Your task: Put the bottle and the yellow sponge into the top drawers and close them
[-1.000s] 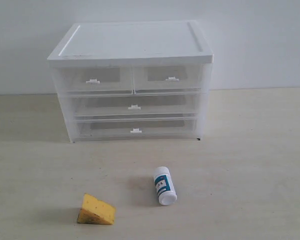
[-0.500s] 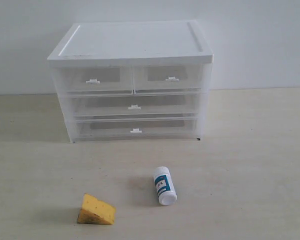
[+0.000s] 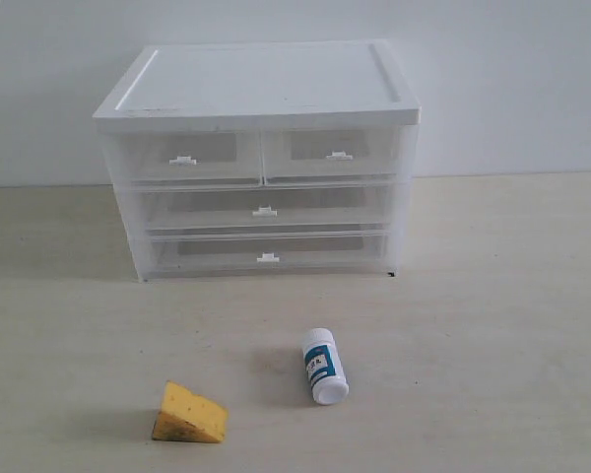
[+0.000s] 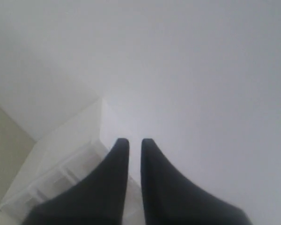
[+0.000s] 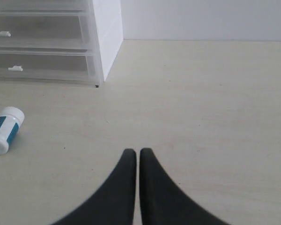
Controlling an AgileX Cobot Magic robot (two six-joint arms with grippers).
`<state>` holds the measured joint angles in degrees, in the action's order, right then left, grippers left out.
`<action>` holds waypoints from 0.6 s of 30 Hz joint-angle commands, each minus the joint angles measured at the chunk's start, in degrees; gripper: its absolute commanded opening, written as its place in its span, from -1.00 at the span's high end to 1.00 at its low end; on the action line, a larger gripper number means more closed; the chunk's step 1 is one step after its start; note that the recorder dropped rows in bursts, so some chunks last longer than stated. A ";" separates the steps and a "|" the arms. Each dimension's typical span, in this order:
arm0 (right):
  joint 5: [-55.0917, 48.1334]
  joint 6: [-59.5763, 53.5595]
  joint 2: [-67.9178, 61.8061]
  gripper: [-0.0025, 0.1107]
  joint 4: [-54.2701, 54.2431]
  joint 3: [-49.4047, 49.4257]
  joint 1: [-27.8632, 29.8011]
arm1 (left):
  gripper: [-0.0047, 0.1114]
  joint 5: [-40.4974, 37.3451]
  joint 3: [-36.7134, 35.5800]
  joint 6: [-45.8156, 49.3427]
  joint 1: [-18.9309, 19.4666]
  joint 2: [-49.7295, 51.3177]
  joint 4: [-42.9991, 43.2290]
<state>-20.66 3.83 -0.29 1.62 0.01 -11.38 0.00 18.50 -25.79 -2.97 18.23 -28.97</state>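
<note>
The white bottle [image 3: 324,366] with its blue-teal label lies on its side on the table in front of the cabinet; it shows too in the right wrist view, bottle [image 5: 4,130]. The yellow sponge [image 3: 189,414] rests near the front edge, left of the bottle. Both top drawers, left [image 3: 185,156] and right [image 3: 333,152], are closed. No arm appears in the exterior view. My left gripper [image 4: 135,140] is shut and empty, raised and facing the wall beside the cabinet [image 4: 65,154]. My right gripper [image 5: 136,151] is shut and empty above bare table, to the right of the bottle.
The drawer cabinet [image 3: 261,89] stands at the back against a white wall, with two full-width drawers [image 3: 266,209] below the top pair. The cabinet's right corner [image 5: 99,70] shows in the right wrist view. Pale tabletop [image 3: 492,325] stretches to the right.
</note>
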 commanded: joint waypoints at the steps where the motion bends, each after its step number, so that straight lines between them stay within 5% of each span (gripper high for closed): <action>1: -0.01 0.12 0.29 0.96 0.31 -0.01 0.54 | 0.76 -8.13 8.04 0.79 0.02 11.55 1.84; 7: -0.01 0.12 0.29 0.96 0.31 -0.01 0.54 | 0.76 -10.65 12.78 0.79 0.02 25.66 -6.14; 13: -0.01 0.12 0.29 0.96 0.31 -0.01 0.54 | 0.78 -2.07 12.94 1.14 0.02 36.14 -9.01; 18: -0.01 0.12 0.29 0.96 0.31 -0.01 0.54 | 0.85 -10.32 16.32 15.01 -2.81 43.80 -9.03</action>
<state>-20.66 3.83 -0.29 1.62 0.01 -11.38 -6.55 32.63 -18.56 -3.69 58.78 -37.30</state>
